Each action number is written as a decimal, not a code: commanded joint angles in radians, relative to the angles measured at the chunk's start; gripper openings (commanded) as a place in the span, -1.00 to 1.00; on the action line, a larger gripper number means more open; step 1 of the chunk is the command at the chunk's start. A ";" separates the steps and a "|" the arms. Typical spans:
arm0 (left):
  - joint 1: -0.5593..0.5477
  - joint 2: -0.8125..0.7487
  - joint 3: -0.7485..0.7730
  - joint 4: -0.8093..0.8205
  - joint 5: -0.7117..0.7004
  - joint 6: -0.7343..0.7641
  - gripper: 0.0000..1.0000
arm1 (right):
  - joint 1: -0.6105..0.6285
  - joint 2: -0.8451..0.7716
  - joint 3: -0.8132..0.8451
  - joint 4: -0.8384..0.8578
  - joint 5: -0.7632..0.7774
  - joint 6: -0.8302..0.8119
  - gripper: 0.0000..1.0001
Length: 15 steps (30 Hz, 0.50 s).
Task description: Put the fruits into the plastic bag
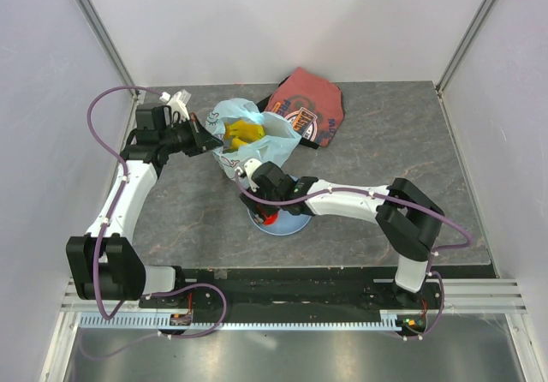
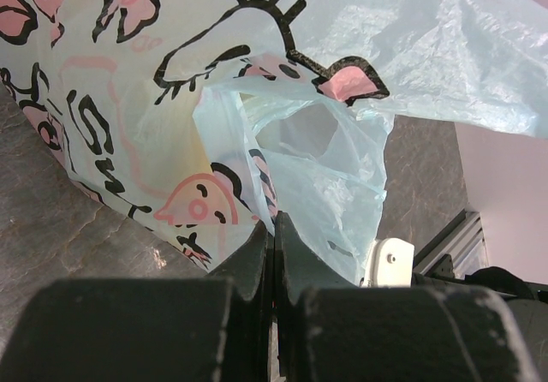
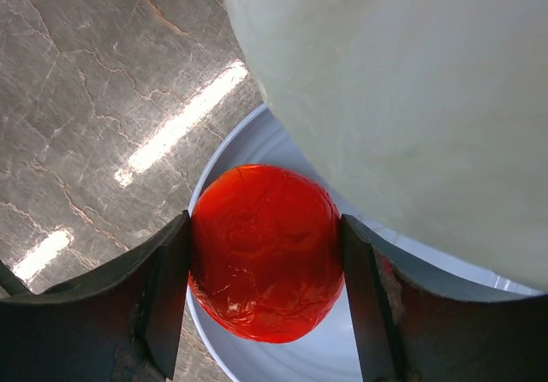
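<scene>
The light-blue plastic bag (image 1: 265,146) stands open at the back middle, with yellow bananas (image 1: 243,132) inside it. My left gripper (image 1: 211,142) is shut on the bag's left rim; in the left wrist view its closed fingers (image 2: 274,224) pinch the printed film (image 2: 282,142). My right gripper (image 1: 267,212) is over the light-blue plate (image 1: 294,225), shut on the red round fruit (image 1: 271,220). In the right wrist view the red fruit (image 3: 261,262) fills the gap between both fingers (image 3: 171,271), just above the plate (image 3: 248,146). The other small fruits are hidden.
A folded dark-red printed cloth (image 1: 306,108) lies behind the bag on its right. A pale blurred surface (image 3: 402,91) hangs close above the right gripper. White walls enclose the grey stone-pattern table (image 1: 402,151) on three sides.
</scene>
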 commanded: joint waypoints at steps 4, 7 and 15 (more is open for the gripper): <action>-0.003 -0.032 -0.005 0.017 0.004 0.024 -0.97 | -0.008 -0.147 -0.054 -0.001 0.090 0.045 -0.75; -0.003 -0.027 -0.007 0.017 0.003 0.022 -0.97 | -0.022 -0.216 -0.093 0.002 0.116 0.069 -1.00; -0.003 -0.016 -0.001 0.019 0.007 0.028 -0.97 | -0.116 -0.397 -0.222 0.042 0.107 0.149 -1.00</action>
